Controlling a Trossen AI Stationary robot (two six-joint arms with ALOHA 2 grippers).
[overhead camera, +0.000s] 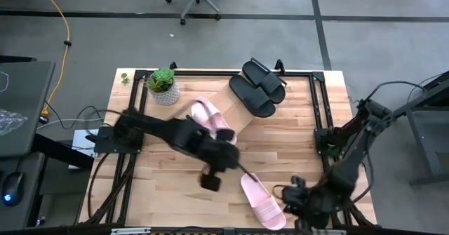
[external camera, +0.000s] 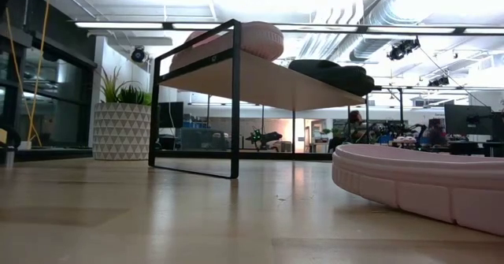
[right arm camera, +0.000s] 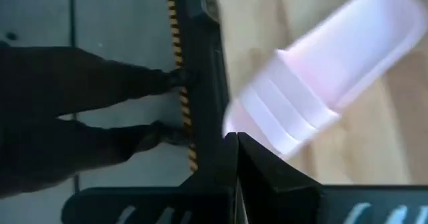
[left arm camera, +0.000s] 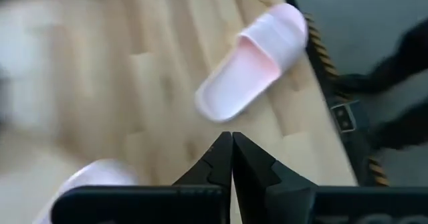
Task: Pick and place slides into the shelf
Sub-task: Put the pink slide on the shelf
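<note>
I am viewing a light butcher-block wooden tabletop [overhead camera: 168,186] from above, with the slanted light-wood shelf on a thin black metal frame [overhead camera: 235,112] standing at its far middle. The matte black pair of wide-strap slide sandals [overhead camera: 258,88] is lying on the right half of that shelf, and one pale pink slide sandal [overhead camera: 205,113] is resting on its left half; in the low view this pink slide is sitting at the left end of the board and the black pair toward the right. The second pale pink slide sandal [overhead camera: 262,200] is lying flat on the tabletop near the front edge, right of centre, well apart from the shelf. I am moving the left gripper [overhead camera: 210,181] over the middle of the table, just left of that loose slide, its fingers [left arm camera: 227,158] pressed together on nothing. The right gripper [overhead camera: 298,207] is moving at the near right, just beside the loose slide's toe, its fingers [right arm camera: 234,158] likewise pressed together and empty. A small green plant in a white patterned pot [overhead camera: 163,86] is standing at the far left, beside the shelf.
</note>
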